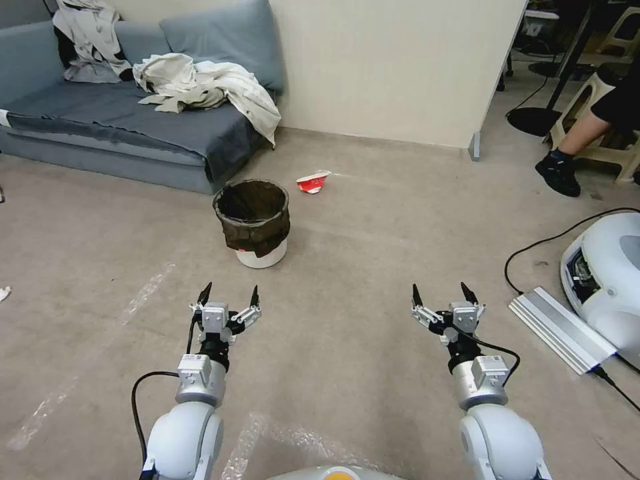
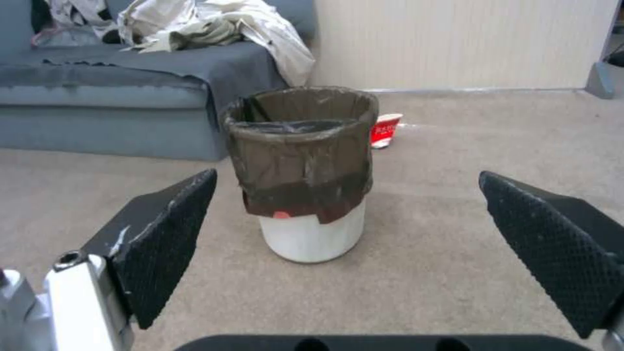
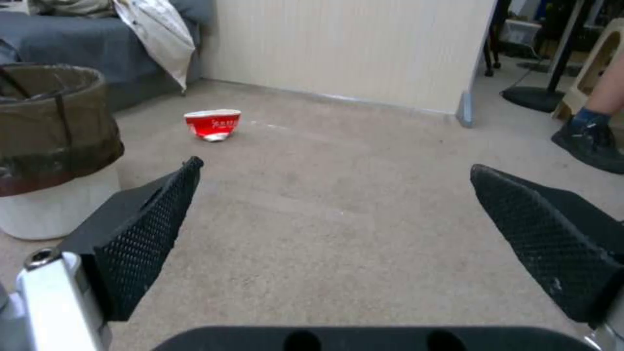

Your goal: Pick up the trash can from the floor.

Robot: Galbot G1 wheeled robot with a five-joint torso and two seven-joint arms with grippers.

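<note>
The trash can [image 1: 256,223], a small white bin with a dark bag folded over its rim, stands upright on the beige carpet floor [image 1: 373,253] in front of the sofa. My left gripper [image 1: 231,293] hangs open just short of it, a little to its left, with nothing between the fingers. In the left wrist view the trash can [image 2: 305,170] sits ahead between the spread fingers [image 2: 165,234]. My right gripper [image 1: 441,293] is open too, well to the right of the bin; its wrist view shows the trash can [image 3: 52,151] off to one side.
A crushed red-and-white cup [image 1: 313,182] lies just beyond the bin. A grey sofa [image 1: 120,127] with clothes stands at the back left, a wall panel [image 1: 400,67] behind. A white device [image 1: 610,280], a metal bar [image 1: 557,327] and cables lie on the right.
</note>
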